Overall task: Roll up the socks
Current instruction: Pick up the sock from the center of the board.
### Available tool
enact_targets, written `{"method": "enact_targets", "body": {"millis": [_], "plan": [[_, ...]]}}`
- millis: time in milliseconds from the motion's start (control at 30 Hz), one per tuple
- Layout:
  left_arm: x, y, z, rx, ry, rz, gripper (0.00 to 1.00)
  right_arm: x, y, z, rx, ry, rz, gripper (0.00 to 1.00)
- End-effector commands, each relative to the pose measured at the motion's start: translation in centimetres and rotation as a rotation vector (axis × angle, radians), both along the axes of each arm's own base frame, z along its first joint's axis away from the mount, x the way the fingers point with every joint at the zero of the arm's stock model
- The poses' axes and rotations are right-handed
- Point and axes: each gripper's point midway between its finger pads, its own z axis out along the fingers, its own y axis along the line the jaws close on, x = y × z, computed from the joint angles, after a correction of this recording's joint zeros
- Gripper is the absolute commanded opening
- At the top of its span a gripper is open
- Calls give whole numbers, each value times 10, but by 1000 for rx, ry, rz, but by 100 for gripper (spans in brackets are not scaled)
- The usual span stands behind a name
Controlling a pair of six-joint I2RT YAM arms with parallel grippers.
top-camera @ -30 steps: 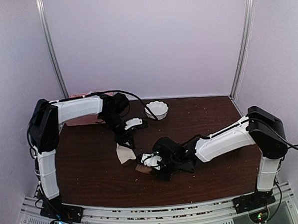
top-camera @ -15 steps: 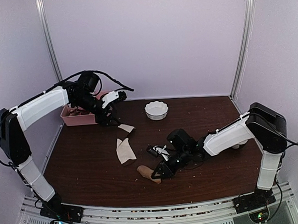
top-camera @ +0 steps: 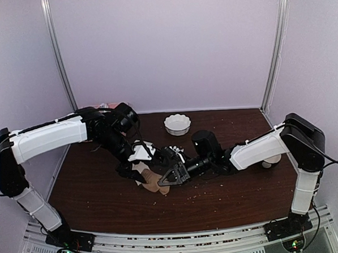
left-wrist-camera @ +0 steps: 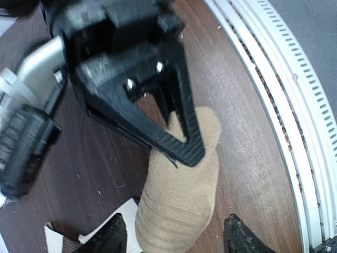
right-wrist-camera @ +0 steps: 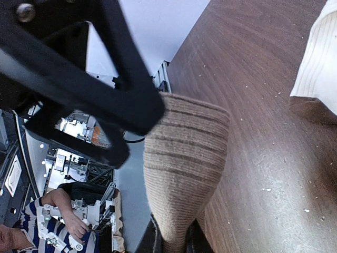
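The tan-brown sock (top-camera: pixel 152 183) lies on the dark table near the front centre. My right gripper (top-camera: pixel 166 179) is shut on one end of it; in the right wrist view the sock (right-wrist-camera: pixel 184 168) is pinched between the fingers of that gripper (right-wrist-camera: pixel 174 241). My left gripper (top-camera: pixel 138 166) is open, and in the left wrist view its gripper (left-wrist-camera: pixel 176 236) straddles the other end of the sock (left-wrist-camera: pixel 179 200). The cream sock (right-wrist-camera: pixel 319 58) lies just beside the tan one, its edge showing in the left wrist view (left-wrist-camera: pixel 97 232). In the top view it is mostly hidden under the left gripper.
The white scalloped bowl (top-camera: pixel 177 124) stands at the back centre. A pink bin (top-camera: pixel 103 106) at the back left is mostly hidden behind the left arm. The perforated front rail (left-wrist-camera: pixel 284 105) runs close to the sock.
My left arm has swung from the pink bin at the back left to the centre, over the socks. My right gripper has carried the tan sock's end a little left and farther back.
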Motion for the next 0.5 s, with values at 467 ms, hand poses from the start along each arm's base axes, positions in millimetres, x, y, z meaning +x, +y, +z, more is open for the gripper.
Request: {"method": "enact_targets", "body": {"millis": [467], "plan": [[13, -14, -23, 59, 26, 36, 29, -1, 8, 44, 142, 37, 23, 0]]}}
